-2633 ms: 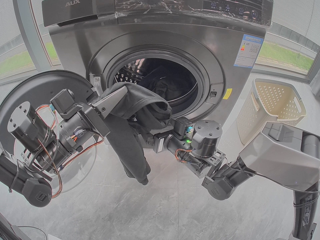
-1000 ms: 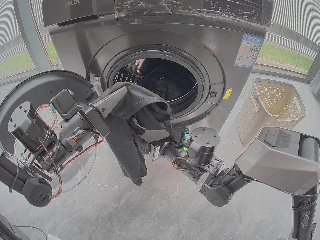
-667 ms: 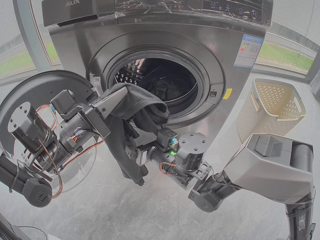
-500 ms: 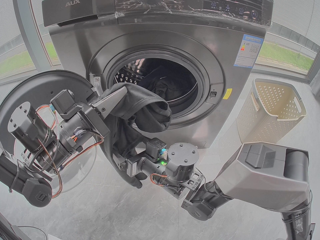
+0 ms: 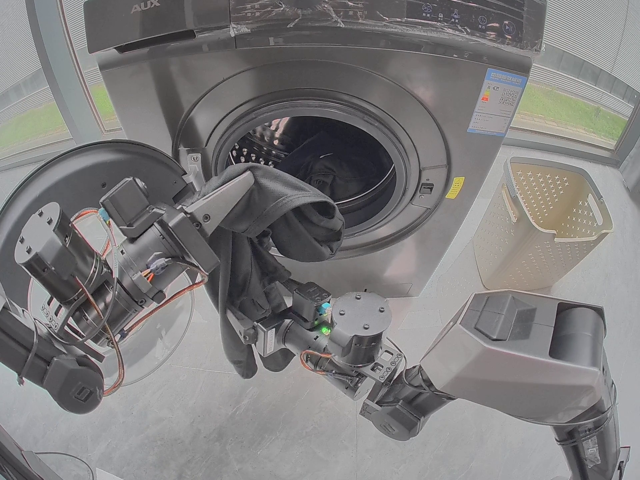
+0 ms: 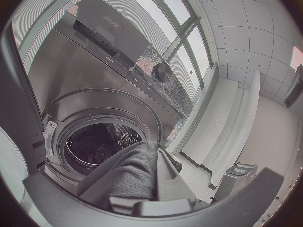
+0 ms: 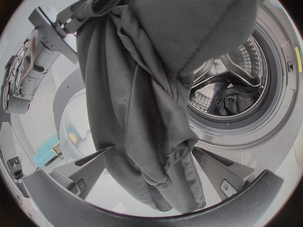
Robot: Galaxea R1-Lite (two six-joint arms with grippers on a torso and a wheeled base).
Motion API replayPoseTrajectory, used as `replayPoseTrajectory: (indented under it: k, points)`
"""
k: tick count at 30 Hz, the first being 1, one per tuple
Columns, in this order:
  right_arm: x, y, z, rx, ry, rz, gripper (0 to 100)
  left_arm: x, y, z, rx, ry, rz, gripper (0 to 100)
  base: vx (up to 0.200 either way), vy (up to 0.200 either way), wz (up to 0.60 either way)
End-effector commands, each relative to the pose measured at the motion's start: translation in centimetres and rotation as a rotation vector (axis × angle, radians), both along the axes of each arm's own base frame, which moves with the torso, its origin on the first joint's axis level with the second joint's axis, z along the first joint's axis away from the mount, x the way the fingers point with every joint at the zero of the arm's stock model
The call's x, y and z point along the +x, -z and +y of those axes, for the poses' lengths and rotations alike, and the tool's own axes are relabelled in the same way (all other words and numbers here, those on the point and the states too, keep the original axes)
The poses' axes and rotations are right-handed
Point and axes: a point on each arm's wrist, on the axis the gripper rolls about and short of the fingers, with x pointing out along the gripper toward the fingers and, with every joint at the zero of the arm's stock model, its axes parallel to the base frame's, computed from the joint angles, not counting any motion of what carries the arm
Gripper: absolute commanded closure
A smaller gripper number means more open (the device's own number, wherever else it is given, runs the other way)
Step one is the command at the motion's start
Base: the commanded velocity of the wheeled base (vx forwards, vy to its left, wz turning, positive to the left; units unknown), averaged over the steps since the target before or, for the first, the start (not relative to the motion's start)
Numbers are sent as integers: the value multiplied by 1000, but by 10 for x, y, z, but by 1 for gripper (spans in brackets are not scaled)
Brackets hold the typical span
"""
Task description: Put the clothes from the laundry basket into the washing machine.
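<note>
Our left gripper (image 5: 240,187) clenches the dark garment (image 5: 293,218) before the washing machine (image 5: 433,101), while our right gripper (image 7: 153,150) straddles it, released.

Logo (image 5: 145,5) and energy sticker (image 5: 497,101) on washing machine (image 5: 167,95)
</note>
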Motion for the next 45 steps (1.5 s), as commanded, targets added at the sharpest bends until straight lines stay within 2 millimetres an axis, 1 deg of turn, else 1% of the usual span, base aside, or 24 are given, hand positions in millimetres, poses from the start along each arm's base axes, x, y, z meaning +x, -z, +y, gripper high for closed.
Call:
replayPoseTrajectory:
  k: [1,3,5,8,16,21,26,28,32,38,39,42,45]
  points:
    - [13,6,-11,-11,37,9,0,0,-1,0,-4,-1,-3,100,0,0,0]
    - [17,5,-15,-10,50,8,0,0,-1,0,-4,-1,-7,100,0,0,0]
    - [27,4,-24,-8,80,8,0,0,-1,0,-5,-1,-6,100,0,0,0]
    - [32,5,-29,-9,96,9,0,-2,-3,1,-9,-1,-13,100,0,0,0]
    - [34,2,-29,-1,103,2,0,-4,-5,2,-11,0,-14,100,0,0,0]
    - [34,-2,-25,13,95,-12,0,-4,-4,2,-11,1,-14,100,0,0,0]
    - [28,-5,-12,33,60,-31,0,-3,-2,1,-7,1,-9,100,0,0,0]
    - [28,-9,-8,49,52,-44,0,-3,-2,1,-5,1,-6,100,0,0,0]
    - [31,-13,-2,72,48,-64,0,-3,-2,1,-4,2,-4,100,0,0,0]
    - [34,-12,2,102,47,-87,0,-3,-1,1,-4,1,-4,100,0,0,0]
    - [34,-12,3,103,46,-88,100,-3,-1,1,-4,1,-3,100,0,0,0]
    - [34,-14,2,109,45,-91,100,-1,-1,3,-4,-7,-3,100,0,0,0]
    - [34,-29,-10,119,68,-95,100,1,-1,6,-5,-20,-2,100,0,0,0]
